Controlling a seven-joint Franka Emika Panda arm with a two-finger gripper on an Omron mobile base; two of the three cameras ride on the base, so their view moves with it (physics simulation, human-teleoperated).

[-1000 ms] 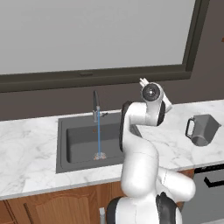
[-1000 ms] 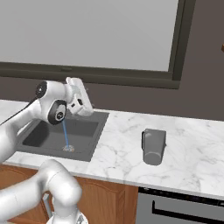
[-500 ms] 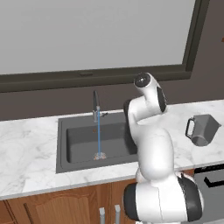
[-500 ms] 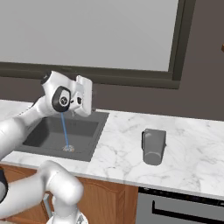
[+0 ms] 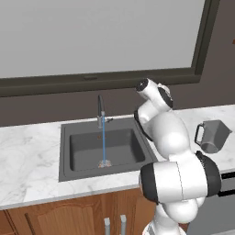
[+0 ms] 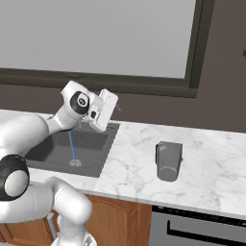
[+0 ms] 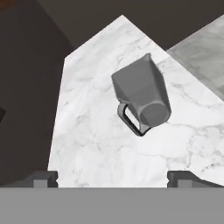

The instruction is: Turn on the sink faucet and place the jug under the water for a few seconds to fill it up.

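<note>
The sink faucet [image 5: 100, 112] stands at the back of the dark sink [image 5: 73, 151], and a thin blue stream of water [image 5: 103, 143] runs from it down to the drain. The grey jug [image 5: 212, 136] stands upright on the marble counter to the right of the sink, also seen as the jug [image 6: 168, 160]. My gripper [image 6: 111, 108] hangs above the sink's right rim, well short of the jug. In the hand view the gripper [image 7: 112, 177] is open, empty and pointed at the jug [image 7: 142, 94], whose loop handle faces the camera.
A dark-framed window [image 5: 92, 78] and dark wall run behind the counter. A white marble counter [image 6: 211, 168] stretches to the right of the jug. An appliance front [image 6: 202, 230] sits under it, with wooden cabinet doors [image 5: 69, 220] below the sink.
The arm has swung right, away from the faucet toward the jug side, and the hand has turned. The water keeps running. The jug has not moved.
</note>
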